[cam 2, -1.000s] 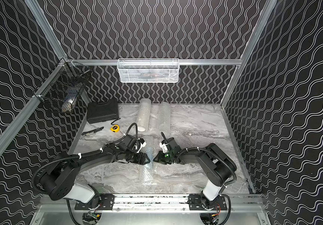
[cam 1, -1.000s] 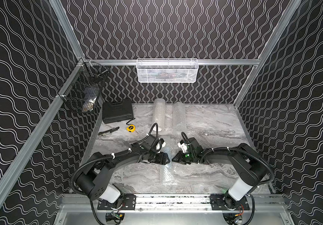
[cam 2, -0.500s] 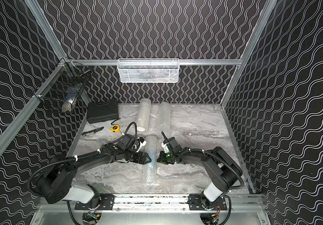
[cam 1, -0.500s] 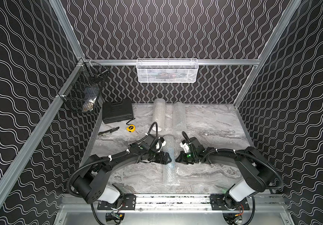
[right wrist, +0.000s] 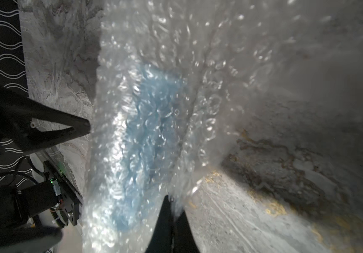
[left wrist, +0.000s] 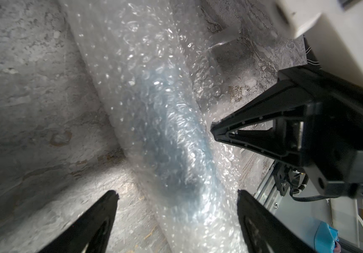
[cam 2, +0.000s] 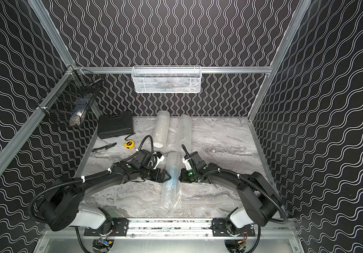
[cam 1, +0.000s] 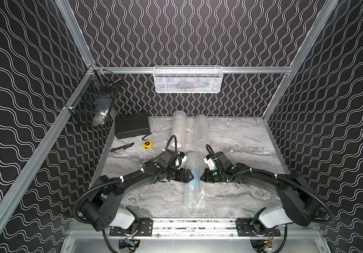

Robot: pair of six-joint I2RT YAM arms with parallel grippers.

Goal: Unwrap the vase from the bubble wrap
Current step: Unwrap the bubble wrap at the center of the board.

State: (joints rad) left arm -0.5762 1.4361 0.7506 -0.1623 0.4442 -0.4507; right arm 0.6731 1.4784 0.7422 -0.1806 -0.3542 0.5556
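Note:
A long roll of bubble wrap (cam 1: 192, 186) lies mid-table, running front to back. A pale blue vase (right wrist: 152, 122) shows dimly through it, also in the left wrist view (left wrist: 171, 131). My left gripper (cam 1: 192, 176) is at the roll's left side and open. Its fingers (left wrist: 108, 208) stand wide apart with the roll showing between them, unclamped. Opposite it, my right gripper (right wrist: 171, 201) is shut on a loose edge of the wrap on the roll's right side. In a top view the right gripper (cam 2: 178, 177) faces the left gripper (cam 2: 170, 176) across the roll.
Two more bubble-wrap rolls (cam 1: 178, 129) (cam 1: 201, 129) lie at the back. A black case (cam 1: 132, 127), a yellow tape measure (cam 1: 147, 144) and a dark cutter (cam 1: 122, 147) sit at back left. A black wire basket (cam 1: 93, 103) and a white mesh basket (cam 1: 188, 80) hang on the walls.
The left gripper has let go and opened wide. The right gripper has closed on the wrap's edge. Both grippers have drawn slightly apart, baring the roll between them.

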